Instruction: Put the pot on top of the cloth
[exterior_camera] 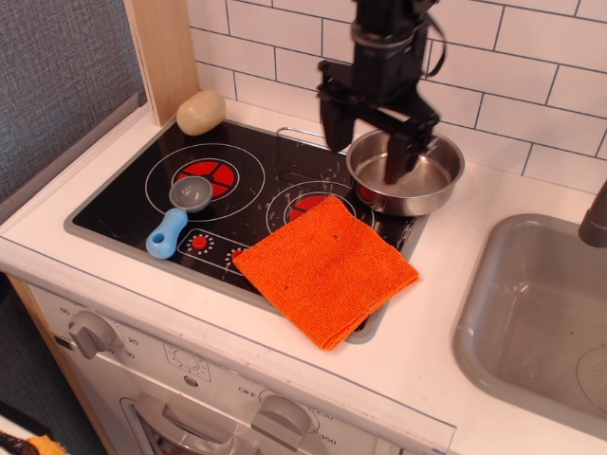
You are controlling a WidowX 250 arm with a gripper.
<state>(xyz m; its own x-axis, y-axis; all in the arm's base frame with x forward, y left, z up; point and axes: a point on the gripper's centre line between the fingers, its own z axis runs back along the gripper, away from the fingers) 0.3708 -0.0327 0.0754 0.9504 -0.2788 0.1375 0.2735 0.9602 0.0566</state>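
The shiny steel pot (417,182) stands at the back right corner of the black stove top, its thin wire handle (302,134) pointing left. The orange cloth (325,266) lies flat in front of it, over the stove's front right edge, just apart from the pot. My black gripper (366,150) hangs open over the pot's left rim, one finger (333,128) outside the pot on the left, the other finger (398,159) over the pot's inside. It holds nothing.
A small grey scoop with a blue handle (177,216) lies on the left burner. A cream oval object (200,112) sits at the stove's back left by a wooden post (163,52). A grey sink (537,322) is to the right. White tiled wall behind.
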